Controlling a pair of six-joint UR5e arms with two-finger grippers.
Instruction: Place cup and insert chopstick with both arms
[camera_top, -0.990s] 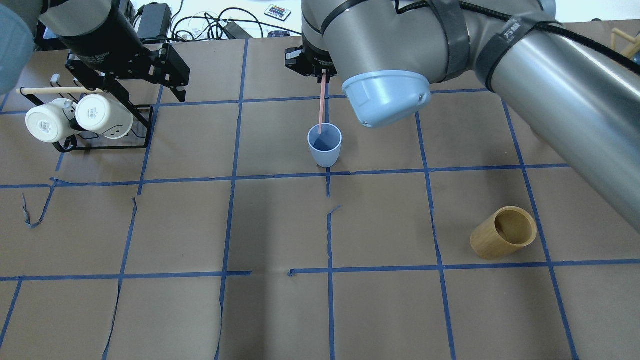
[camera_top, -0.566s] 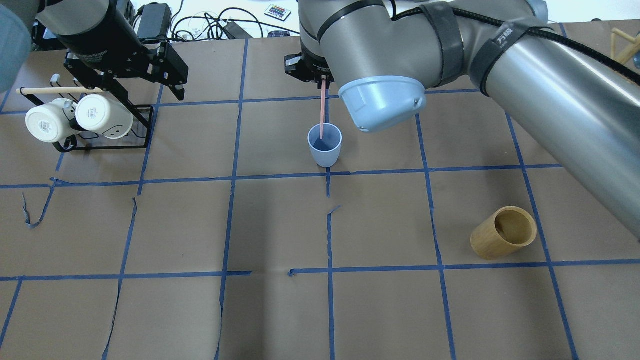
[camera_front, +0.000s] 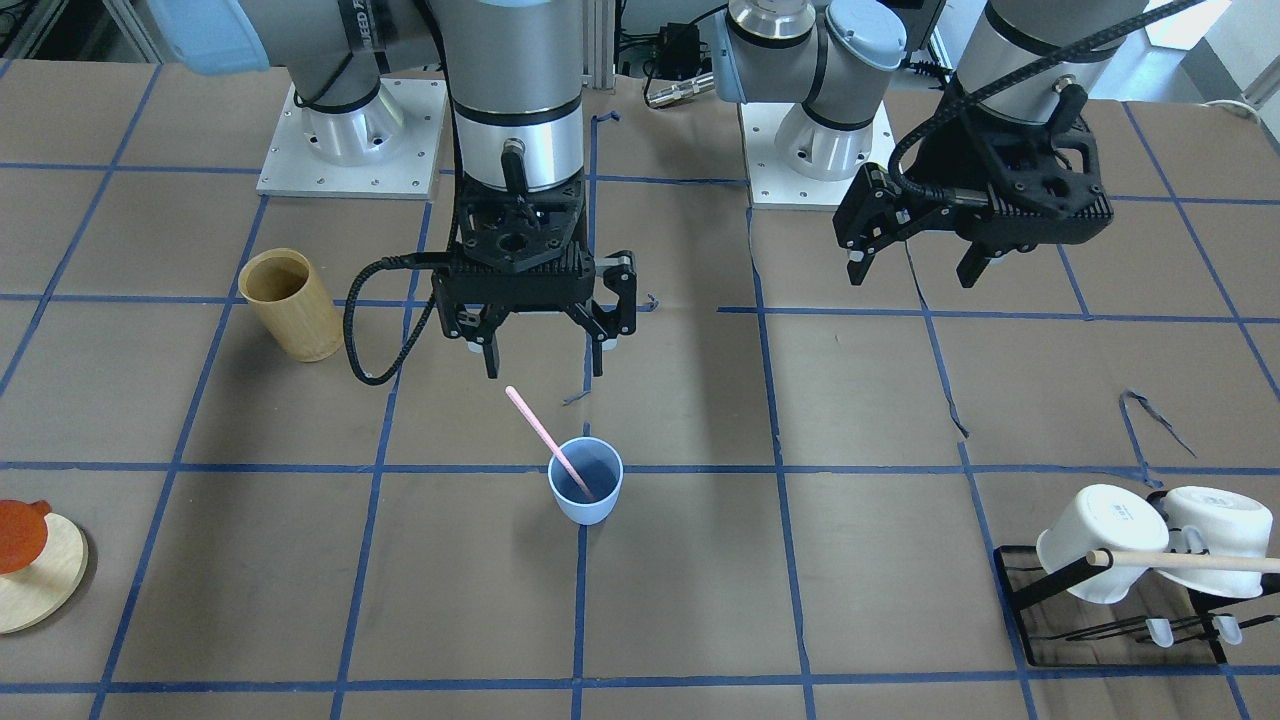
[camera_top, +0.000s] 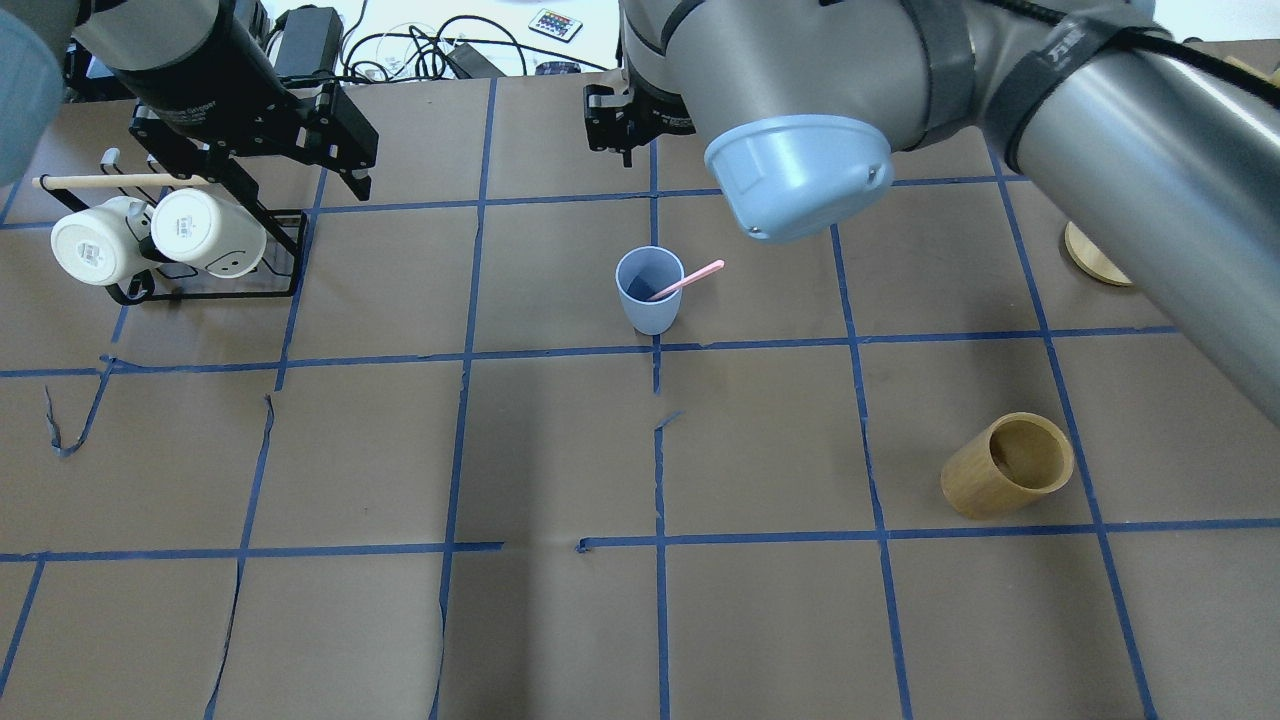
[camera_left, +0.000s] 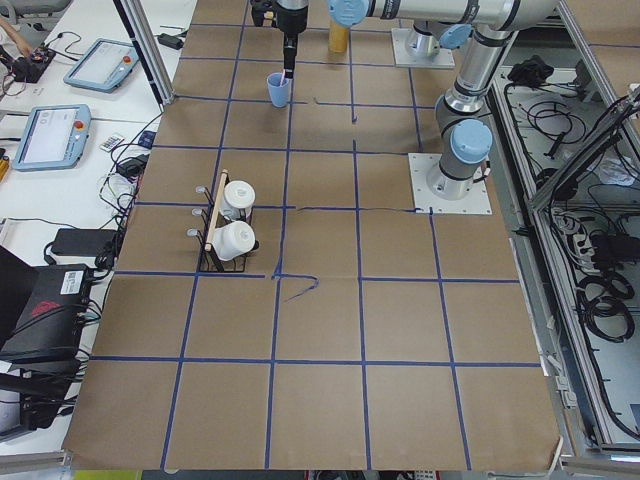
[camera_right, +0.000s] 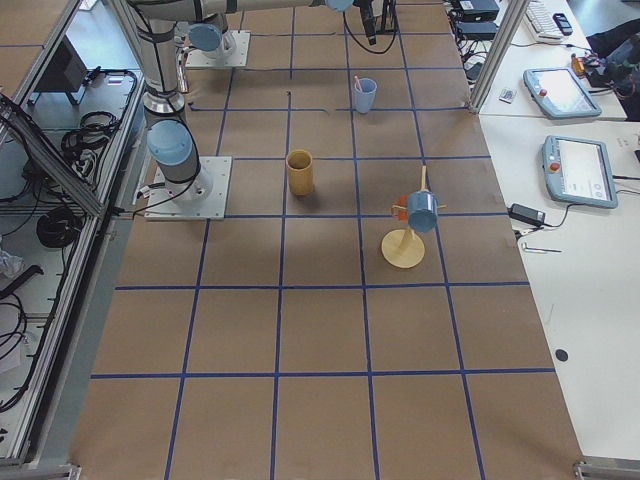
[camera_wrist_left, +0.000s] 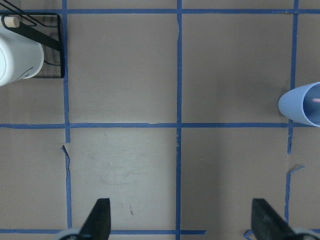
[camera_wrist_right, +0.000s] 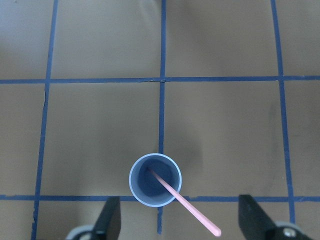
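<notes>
The cup (camera_front: 585, 512) stands upright near the middle of the counter (camera_front: 880, 400), which is covered with brown paper and a grid of blue tape. The cup sits on one tape line, just beside a crossing of two lines. The chopstick (camera_front: 545, 435) is inside the cup. Its lower end rests on the dark blue bottom, and it leans on the rim, with the upper half sticking out in a slant toward the robot's right side.

The right end effector (camera_front: 545, 368) hangs above the counter, near the cup, on the side toward the robot's base. It is released: the two fingers are spread wide and hold nothing. It does not touch the chopstick. In its wrist view, the cup and the pink stick lie between the two fingertips, lower down.

The left end effector (camera_front: 912, 275) is also released, with the fingers apart and empty. It hovers well apart from the cup, on the robot's left side, between the cup and a black wire rack (camera_front: 1030, 585). Two white mugs (camera_front: 1100, 545) lie on this rack on their sides, and a light wooden rod (camera_front: 1180, 562) lies across it.

A tan bamboo cup (camera_front: 290, 318) stands on the robot's right side of the counter, well apart from the blue cup.
</notes>
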